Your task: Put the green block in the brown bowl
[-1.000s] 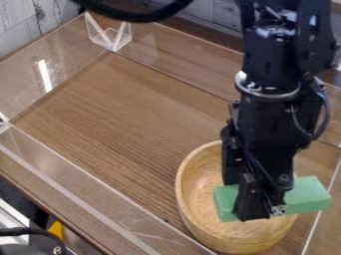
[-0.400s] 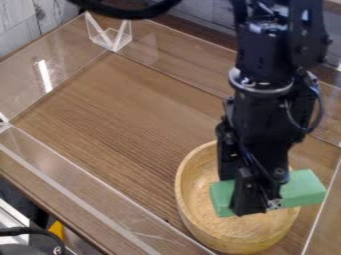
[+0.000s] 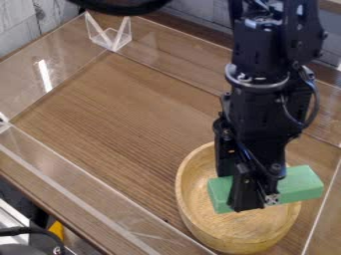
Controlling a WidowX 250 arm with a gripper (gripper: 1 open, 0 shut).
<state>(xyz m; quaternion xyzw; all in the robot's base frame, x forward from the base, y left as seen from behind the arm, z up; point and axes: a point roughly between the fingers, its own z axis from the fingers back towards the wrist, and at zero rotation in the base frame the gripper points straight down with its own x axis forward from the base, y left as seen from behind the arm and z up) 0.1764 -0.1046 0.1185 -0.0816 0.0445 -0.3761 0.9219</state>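
Gripper (image 3: 256,195) points almost straight down, clamped on the green block (image 3: 284,188), whose long axis runs left to right and juts out to the right of the jaws. It hangs directly over the brown bowl (image 3: 193,184) in the near right corner, so I'd say the drop is straight down. Nothing lies between; the clear stand (image 3: 110,36) sits well apart at the far left.

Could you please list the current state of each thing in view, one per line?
gripper: shut on the green block, pointing down over the bowl
green block: held, above the bowl's inside, not released
brown bowl: upright on the table
clear plastic stand: upright, far corner, untouched
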